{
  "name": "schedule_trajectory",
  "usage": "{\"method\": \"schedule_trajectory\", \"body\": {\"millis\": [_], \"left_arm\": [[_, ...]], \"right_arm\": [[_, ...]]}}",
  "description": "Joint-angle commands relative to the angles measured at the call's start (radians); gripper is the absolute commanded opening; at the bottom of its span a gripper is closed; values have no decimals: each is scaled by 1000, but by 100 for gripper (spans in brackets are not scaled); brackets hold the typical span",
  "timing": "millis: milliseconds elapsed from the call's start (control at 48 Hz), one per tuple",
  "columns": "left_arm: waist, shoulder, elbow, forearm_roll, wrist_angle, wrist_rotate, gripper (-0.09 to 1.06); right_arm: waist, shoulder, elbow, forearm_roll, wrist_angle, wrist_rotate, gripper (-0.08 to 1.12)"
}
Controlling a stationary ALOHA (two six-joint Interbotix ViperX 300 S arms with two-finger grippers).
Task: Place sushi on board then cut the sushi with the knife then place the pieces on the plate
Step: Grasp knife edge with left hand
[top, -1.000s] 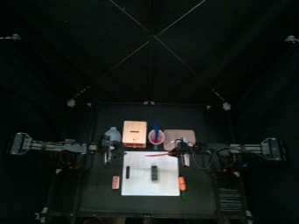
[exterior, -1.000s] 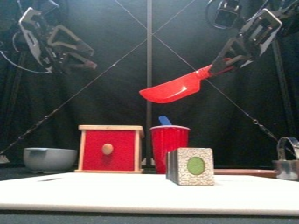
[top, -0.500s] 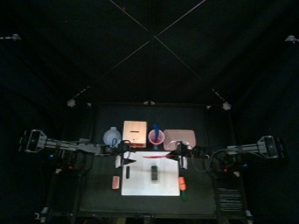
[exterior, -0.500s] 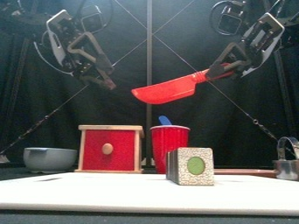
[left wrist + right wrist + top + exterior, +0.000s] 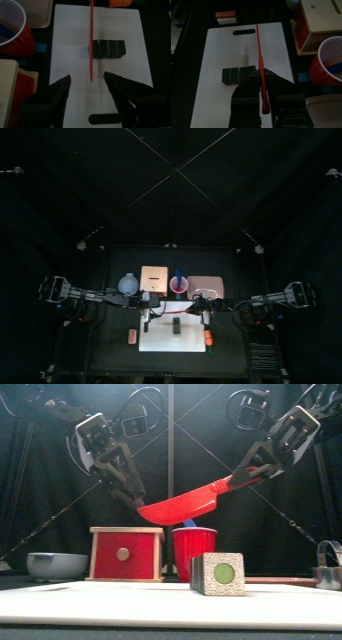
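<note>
Top view, knife: the red knife (image 5: pixel 174 309) hung over the rear part of the white board (image 5: pixel 174 344), long axis left to right, tip toward 9 o'clock.
Top view, sushi: the sushi roll (image 5: pixel 175 326) lay mid-board at 6 o'clock of the knife, long axis front to back.
Top view, arms: the left gripper (image 5: pixel 150 308) was at the knife's 9 o'clock end and the right gripper (image 5: pixel 201 308) at its 3 o'clock end. The jaws were too small to read here.
Top view, surroundings: from the board, the wooden box (image 5: pixel 154 280) stood at 11 o'clock, the red cup (image 5: pixel 179 283) at 12 and the pink tray (image 5: pixel 205 285) at 1.
Front view, knife: the blade (image 5: pixel 187 502) sloped, with the handle high at 2 o'clock in the right gripper (image 5: pixel 249 477) and the tip low toward 8 o'clock. Only this view showed height: the knife was well above the roll.
Front view, sushi: the roll (image 5: pixel 221 574) stood on the board (image 5: pixel 120 606) with its green-centred end face toward the camera, at 4 o'clock of the cup (image 5: pixel 195 549).
Front view, left gripper: it (image 5: pixel 131 496) was just above the knife tip; I could not tell whether they touched.
Left wrist view: the jaws of the left gripper (image 5: pixel 86 79) were spread with the knife tip just between their ends. The knife (image 5: pixel 91 45) showed edge-on as a thin red line, its tip just inside the gap. The roll (image 5: pixel 109 48) was a short row of dark blocks at a right angle to that line.
Right wrist view: the right gripper (image 5: pixel 263 81) was clamped on the knife handle. The blade line (image 5: pixel 259 55) ran just past one end of the roll (image 5: pixel 238 75).
</note>
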Motion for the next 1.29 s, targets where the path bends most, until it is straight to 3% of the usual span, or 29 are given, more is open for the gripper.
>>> {"method": "schedule_trajectory", "body": {"millis": [21,333,833,1292], "left_arm": [[-3,12,-28,18,-40,-2,89],[-3,52,-20,21,-152,0,89],[-6,80,-28,18,-161,-2,85],[-6,81,-26,21,-161,2,53]], "right_arm": [[3,-12,-20,-2,-25,-2,33],[11,-11,-17,-2,-28,-2,33],[21,-11,-15,5,-28,-2,33],[28,-11,-15,21,-31,0,33]]}}
